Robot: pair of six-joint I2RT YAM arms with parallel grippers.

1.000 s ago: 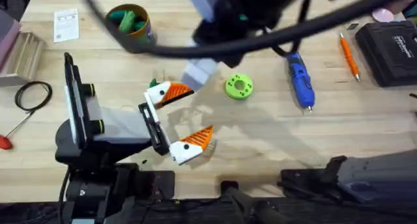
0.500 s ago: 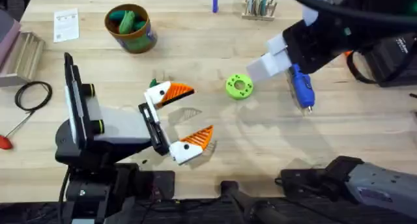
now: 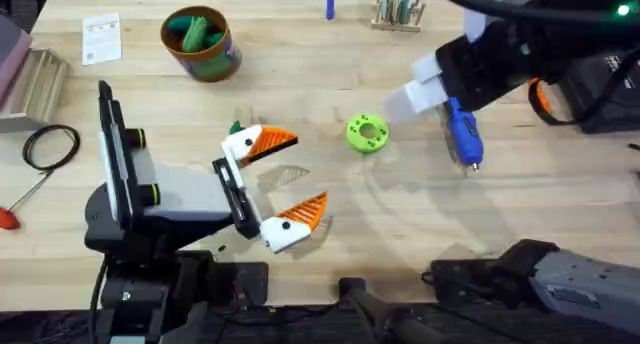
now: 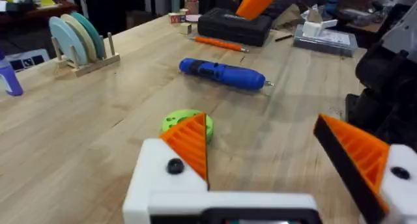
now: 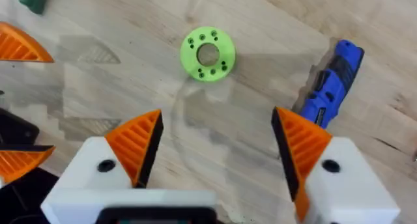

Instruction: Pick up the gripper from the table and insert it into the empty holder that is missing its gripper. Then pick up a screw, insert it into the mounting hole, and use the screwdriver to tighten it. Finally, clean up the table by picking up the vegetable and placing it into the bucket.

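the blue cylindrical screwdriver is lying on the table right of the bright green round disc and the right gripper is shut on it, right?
Partly. The blue cylindrical screwdriver does lie on the table right of the bright green round disc, but the right gripper is not shut on it. The right wrist view shows its orange ribbed fingers spread open and empty, with the screwdriver lying beside one finger.

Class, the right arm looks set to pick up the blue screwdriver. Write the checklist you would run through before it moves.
1. Right gripper open: ok.
2. Screwdriver lying flat on the table with nothing on it: ok.
3. Screwdriver between the right gripper's fingers: not ok; it lies off to one side of them.
4. Green disc apart from the screwdriver: ok.
5. Left gripper out of the way, open, near the table's middle: ok.
6. Screw seated in the mounting hole: cannot tell.
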